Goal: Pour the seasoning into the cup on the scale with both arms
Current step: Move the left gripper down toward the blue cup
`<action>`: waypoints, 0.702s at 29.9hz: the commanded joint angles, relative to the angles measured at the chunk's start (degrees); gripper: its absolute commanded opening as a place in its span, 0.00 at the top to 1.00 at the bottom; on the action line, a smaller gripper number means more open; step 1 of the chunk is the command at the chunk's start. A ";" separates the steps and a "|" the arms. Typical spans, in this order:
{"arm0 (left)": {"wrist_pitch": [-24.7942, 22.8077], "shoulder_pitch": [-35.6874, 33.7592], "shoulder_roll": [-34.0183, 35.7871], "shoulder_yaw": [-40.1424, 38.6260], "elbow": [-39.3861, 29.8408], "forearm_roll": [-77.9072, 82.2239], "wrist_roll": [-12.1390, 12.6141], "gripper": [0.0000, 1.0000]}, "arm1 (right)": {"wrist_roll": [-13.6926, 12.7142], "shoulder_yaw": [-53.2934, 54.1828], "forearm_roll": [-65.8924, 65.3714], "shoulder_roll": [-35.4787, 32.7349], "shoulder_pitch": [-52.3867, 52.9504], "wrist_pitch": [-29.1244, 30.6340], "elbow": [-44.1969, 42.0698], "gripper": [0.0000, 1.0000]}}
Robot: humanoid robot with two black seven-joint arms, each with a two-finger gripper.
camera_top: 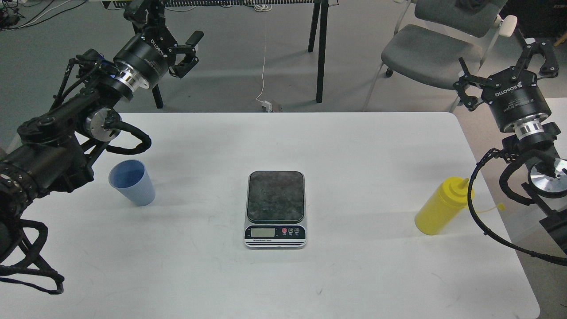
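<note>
The light blue ribbed cup point(132, 182) stands upright on the white table point(354, 155) at the left, apart from the scale. At the table's middle lies the scale point(275, 197), its dark marbled platform bare and its display facing me. The yellow seasoning bottle point(443, 207) stands at the right, near the table's edge, its small cap hanging off to the right on a tether. My left gripper point(170, 29) is raised beyond the table's far left edge, open and empty, well above the cup. My right gripper point(505, 66) hangs open and empty off the right edge, above and behind the bottle.
A grey chair point(432, 51) and black table legs point(321, 48) stand on the floor behind the table. A white cable and plug point(266, 104) lie on the floor near the far edge. My right arm's looped black cable point(476, 208) passes close beside the bottle.
</note>
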 commanded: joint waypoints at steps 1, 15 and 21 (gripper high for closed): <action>0.00 0.09 -0.16 0.01 -0.09 0.18 0.00 0.01 | 0.01 0.18 0.00 -0.09 0.05 0.00 0.02 0.00; 0.00 -0.87 2.56 4.65 -0.09 5.60 0.00 0.00 | 0.10 0.27 0.00 -0.09 -0.04 0.00 0.02 0.00; 0.00 -5.96 8.44 15.99 -2.72 34.49 0.00 0.01 | 0.10 0.26 -0.09 -0.17 -0.04 0.00 0.02 0.00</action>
